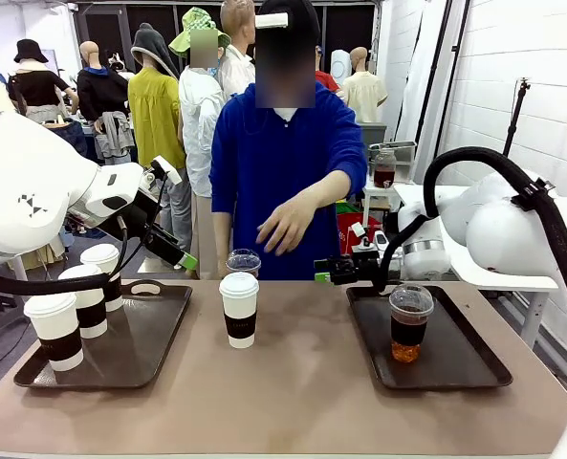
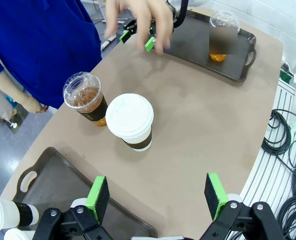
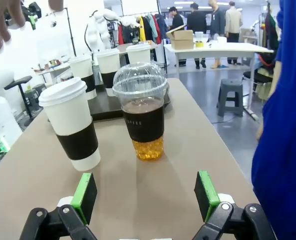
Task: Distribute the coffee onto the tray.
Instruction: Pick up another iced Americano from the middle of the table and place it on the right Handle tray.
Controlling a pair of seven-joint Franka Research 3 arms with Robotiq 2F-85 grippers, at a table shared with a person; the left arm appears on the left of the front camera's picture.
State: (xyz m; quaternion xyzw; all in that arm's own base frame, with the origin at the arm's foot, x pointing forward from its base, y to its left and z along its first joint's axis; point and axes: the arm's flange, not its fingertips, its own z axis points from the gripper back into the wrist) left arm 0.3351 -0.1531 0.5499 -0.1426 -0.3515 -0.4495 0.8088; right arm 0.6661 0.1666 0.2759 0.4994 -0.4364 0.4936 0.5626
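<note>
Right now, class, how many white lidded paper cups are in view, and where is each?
4. Three stand on the left tray: near cup, middle cup, far cup. The fourth cup stands on the bare table, between that tray and the right tray. None looks hidden.

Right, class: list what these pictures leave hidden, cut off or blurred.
Front view: clear cup, body hidden behind the white cup.
Left wrist view: paper cups on the near tray, cut off by the bottom edge.
Left wrist view: far cup, sleeve print blurred.
</note>
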